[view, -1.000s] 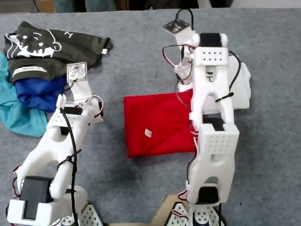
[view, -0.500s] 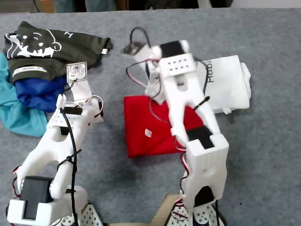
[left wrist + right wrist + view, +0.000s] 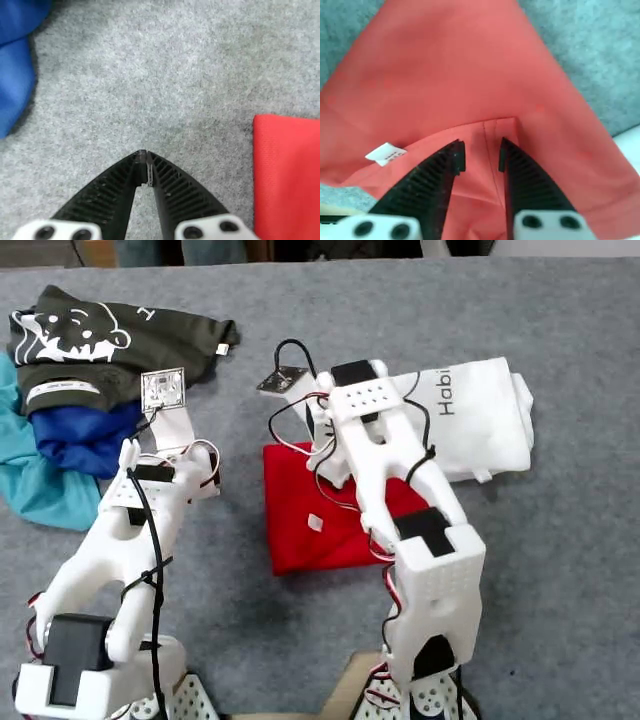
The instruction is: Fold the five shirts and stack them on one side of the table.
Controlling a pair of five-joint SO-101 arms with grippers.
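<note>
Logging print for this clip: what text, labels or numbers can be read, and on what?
White shirt: dark lettering, partly hidden by the right arm; not readable whole.
Dark green shirt: white strip, print too small to read.
Red shirt: white tag, too small to read.

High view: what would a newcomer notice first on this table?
The red shirt, folded at the middle of the table, with the right gripper open over it. Next, the heap of unfolded shirts at the far left corner: a dark green shirt, a blue shirt and a teal shirt. A folded white shirt lies to the red one's right.
</note>
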